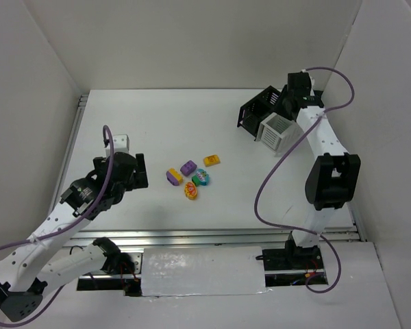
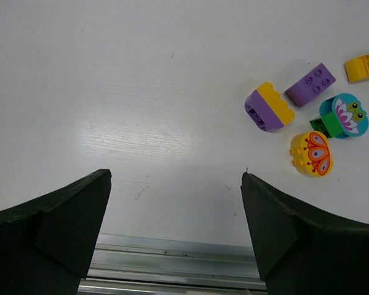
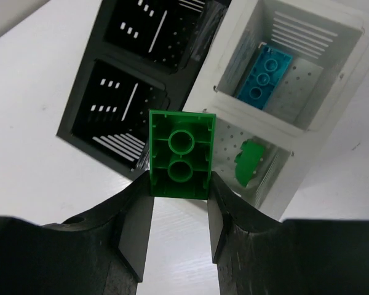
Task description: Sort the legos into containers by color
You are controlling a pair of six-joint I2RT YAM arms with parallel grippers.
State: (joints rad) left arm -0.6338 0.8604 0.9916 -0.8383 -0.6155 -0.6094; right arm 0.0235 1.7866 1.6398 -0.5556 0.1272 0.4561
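My right gripper (image 3: 181,187) is shut on a green brick (image 3: 181,153) and holds it over the near edge between the black bin (image 3: 129,80) and the white bin (image 3: 332,92). The white bin holds a teal brick (image 3: 264,74) in its far compartment and a green piece (image 3: 249,161) in the near one. In the top view the right gripper (image 1: 283,108) is above both bins. My left gripper (image 2: 175,184) is open and empty, left of the loose legos: yellow-purple (image 2: 269,107), purple (image 2: 310,85), orange (image 2: 364,66), teal oval (image 2: 344,115), red-yellow oval (image 2: 312,153).
The black bin (image 1: 255,112) and white bin (image 1: 275,131) stand side by side at the back right. The metal rail (image 2: 172,258) runs along the table's near edge. White walls enclose the table.
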